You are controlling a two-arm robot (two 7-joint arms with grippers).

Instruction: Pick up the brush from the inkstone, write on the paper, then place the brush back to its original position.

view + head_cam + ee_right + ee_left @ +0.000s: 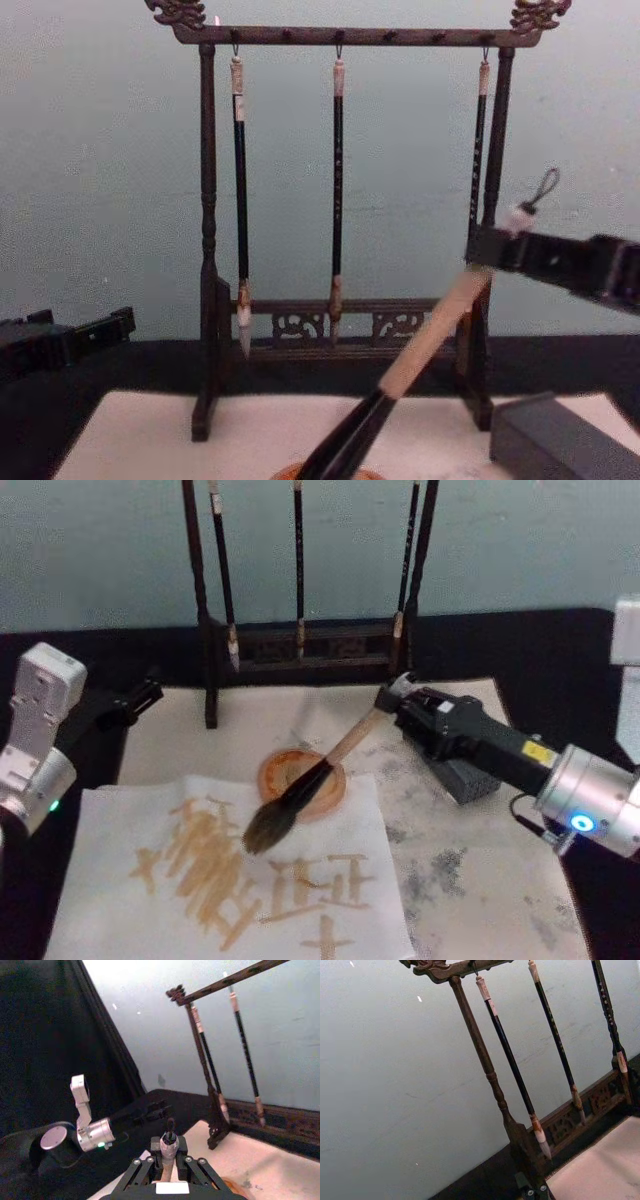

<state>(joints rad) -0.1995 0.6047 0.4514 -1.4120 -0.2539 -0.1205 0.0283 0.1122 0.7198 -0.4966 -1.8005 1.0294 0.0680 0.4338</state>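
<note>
The right gripper (385,708) clamped the brush (310,780) by its handle top, bristles over the paper (110,880) (at the orange inkstone's (338,788) seven o'clock), while the left gripper (135,702) sat parked at nine o'clock.

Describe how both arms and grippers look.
Both arms have a silver cylindrical wrist and a black gripper. The left gripper follows a white boxy module, and its wrist has a green light. The right gripper has a yellow label, and its wrist has a blue ring and a black cable.
</note>
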